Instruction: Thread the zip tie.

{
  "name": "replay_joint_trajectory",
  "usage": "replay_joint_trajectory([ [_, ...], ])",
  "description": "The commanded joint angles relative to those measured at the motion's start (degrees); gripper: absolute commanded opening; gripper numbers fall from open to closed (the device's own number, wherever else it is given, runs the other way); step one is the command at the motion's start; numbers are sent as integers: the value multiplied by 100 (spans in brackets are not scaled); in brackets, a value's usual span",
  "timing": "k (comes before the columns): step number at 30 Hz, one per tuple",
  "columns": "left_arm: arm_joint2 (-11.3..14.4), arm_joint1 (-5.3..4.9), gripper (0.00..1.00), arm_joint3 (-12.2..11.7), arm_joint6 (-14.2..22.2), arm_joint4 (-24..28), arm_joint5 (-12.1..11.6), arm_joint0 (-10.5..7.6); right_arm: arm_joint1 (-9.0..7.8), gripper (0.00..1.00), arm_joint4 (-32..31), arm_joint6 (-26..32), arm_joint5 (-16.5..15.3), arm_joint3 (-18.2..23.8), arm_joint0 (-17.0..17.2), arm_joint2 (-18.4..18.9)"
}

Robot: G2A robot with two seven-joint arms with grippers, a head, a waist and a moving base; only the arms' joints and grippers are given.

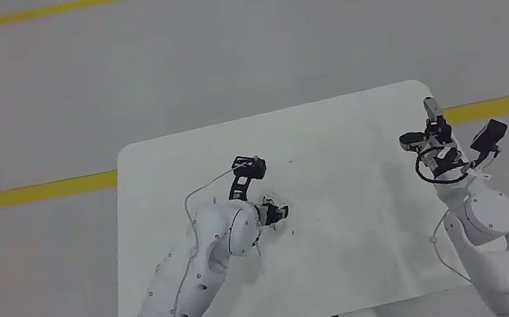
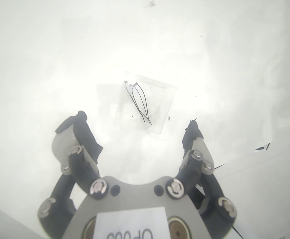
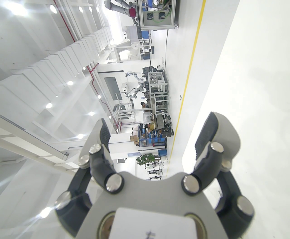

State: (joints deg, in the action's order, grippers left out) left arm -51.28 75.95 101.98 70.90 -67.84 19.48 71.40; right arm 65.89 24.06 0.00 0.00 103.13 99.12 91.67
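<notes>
The thin black plastic zip ties (image 2: pixel 139 101), about three of them, lie close together in a clear square plastic tray (image 2: pixel 159 108) on the white table (image 1: pixel 350 244). Their small heads are at one end and their tails are gathered at the other. The left gripper (image 2: pixel 137 118) hangs directly above this tray with its fingers spread wide and nothing between them. The right gripper (image 3: pixel 157 118) is at the right edge of the table, well apart from the tray. Its fingers are also wide and empty, and it points out toward the room. I judge that such a tie is very light, springy and smooth, so it can slide or flick away under the pads, and its neighbours can come up with it. A good place to take hold is probably near the head, where the tie is thickest, leaving the tail free for threading. On the ties and the tray I see no writing. Each gripper carries a white paper label (image 2: pixel 132 223) with dark print, cut by the picture edge.
</notes>
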Motion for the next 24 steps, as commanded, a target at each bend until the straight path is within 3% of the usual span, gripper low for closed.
replay_joint_trajectory([
  [1, -19, 24, 100, 23, 7, -108, 0, 14, 0, 100, 0, 0, 0, 0, 0, 0],
  [9, -19, 24, 100, 23, 7, -108, 0, 14, 0, 100, 0, 0, 0, 0, 0, 0],
  [15, 161, 89, 100, -318, -284, -190, 0, 8, 0, 100, 0, 0, 0, 0, 0, 0],
  [24, 160, 130, 100, -314, -435, -155, 0, -22, 0, 100, 0, 0, 0, 0, 0, 0],
])
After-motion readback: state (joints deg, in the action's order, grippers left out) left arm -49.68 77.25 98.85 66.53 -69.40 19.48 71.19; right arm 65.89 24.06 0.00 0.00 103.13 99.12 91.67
